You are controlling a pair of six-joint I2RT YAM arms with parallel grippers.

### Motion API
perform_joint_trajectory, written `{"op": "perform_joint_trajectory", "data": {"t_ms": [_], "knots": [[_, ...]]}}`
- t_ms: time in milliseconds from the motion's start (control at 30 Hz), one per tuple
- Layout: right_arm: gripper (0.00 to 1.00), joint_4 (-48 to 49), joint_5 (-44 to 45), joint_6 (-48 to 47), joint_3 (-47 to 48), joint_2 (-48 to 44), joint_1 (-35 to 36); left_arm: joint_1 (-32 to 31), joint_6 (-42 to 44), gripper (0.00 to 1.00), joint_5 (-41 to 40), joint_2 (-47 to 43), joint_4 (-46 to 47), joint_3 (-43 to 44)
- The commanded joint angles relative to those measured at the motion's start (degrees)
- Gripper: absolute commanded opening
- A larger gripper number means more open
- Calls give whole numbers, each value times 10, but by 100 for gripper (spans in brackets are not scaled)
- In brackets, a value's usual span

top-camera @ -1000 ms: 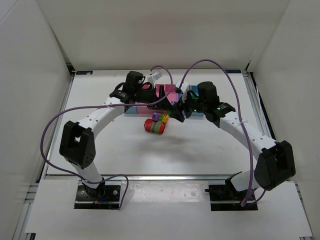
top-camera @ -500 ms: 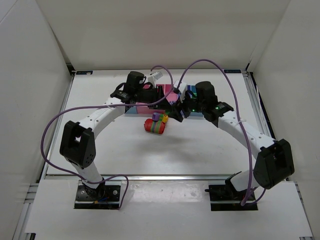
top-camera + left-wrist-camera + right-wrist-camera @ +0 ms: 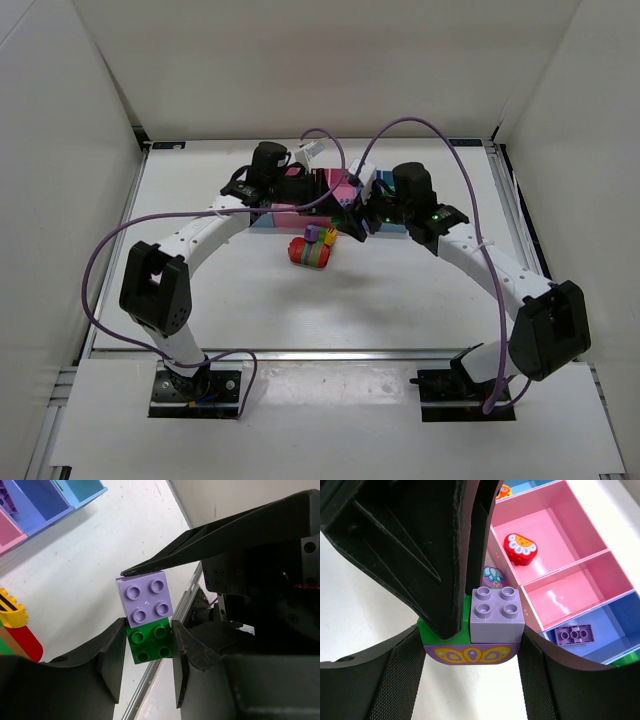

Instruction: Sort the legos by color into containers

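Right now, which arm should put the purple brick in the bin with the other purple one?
The right, I think: the right gripper grips the purple brick, and the blue bin holding a purple piece lies close beside it. The left gripper pinches only the green brick.

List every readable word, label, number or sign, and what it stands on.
No readable text anywhere.
Purple curved brick: yellow ornament, no letters.
Red piece in pink bin: flower picture, no letters.
Lilac brick studs: any marking too blurred to read.
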Motion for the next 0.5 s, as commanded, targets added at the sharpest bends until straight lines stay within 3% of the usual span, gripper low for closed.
{"op": "perform_joint_trajectory", "data": {"t_ms": [0, 67, 200, 467], "knots": [[68, 11, 13, 1, -16, -20, 6, 0, -17, 10, 59, -33, 60, 1], [85, 4, 15, 1, -26, -30, 3, 5, -40, 10, 69, -38, 84, -13], [95, -9, 1, 3, -42, -53, -9, 18, -79, 10, 93, -48, 135, -43], [99, -16, -23, 19, -66, -84, -30, 49, -125, 10, 128, -50, 213, -73]]}}
